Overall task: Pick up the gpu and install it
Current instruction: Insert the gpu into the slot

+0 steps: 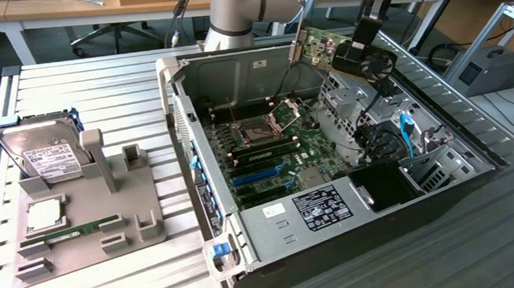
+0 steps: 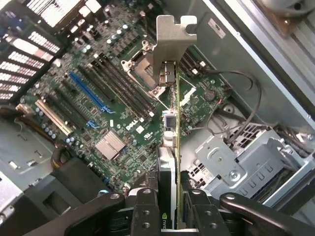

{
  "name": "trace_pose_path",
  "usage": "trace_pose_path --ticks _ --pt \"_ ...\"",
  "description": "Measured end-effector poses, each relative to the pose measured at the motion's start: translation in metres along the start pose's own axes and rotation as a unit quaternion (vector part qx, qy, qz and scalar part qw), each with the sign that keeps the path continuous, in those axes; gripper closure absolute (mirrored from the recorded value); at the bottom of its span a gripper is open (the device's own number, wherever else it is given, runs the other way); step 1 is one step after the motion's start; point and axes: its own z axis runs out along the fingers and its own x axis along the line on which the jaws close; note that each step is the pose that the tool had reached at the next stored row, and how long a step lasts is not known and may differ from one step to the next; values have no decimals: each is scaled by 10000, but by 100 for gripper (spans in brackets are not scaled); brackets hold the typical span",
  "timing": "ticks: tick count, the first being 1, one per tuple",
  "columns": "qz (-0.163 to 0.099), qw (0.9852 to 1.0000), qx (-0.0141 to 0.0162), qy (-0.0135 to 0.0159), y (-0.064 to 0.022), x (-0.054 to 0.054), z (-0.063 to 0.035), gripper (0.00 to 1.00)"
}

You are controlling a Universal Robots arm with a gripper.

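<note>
Hanging above the open case (image 1: pixel 234 72), gpu (image 1: pixel 345 51) clamped in jaws, motherboard (image 2: pixel 128 125) below

One gpu (image 1: pixel 333 49); one hard drive (image 1: pixel 48 157); one RAM stick (image 1: pixel 83 231); one computer case (image 1: pixel 234 72); one grey holder (image 1: pixel 94 258).
</note>
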Motion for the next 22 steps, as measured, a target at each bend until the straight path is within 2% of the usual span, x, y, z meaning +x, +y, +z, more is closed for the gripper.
trace_pose_path --ticks 5,8,10,12,14,16,18,20,22 --pt "-504 9987 -15 -1 0 0 1 73" --pt "-797 9968 -23 -1 0 0 2 73" --pt "-1033 9946 -30 -1 0 0 3 73" --pt "-1473 9891 -43 -2 0 0 5 73" --pt "-1656 9862 -48 -2 0 0 6 73" --pt "-1860 9825 -54 -2 0 0 7 73" --pt "-2178 9760 -63 -2 0 0 8 73" --pt "-2408 9705 -69 -2 0 0 9 73" --pt "-2682 9633 -77 -1 0 0 10 73"
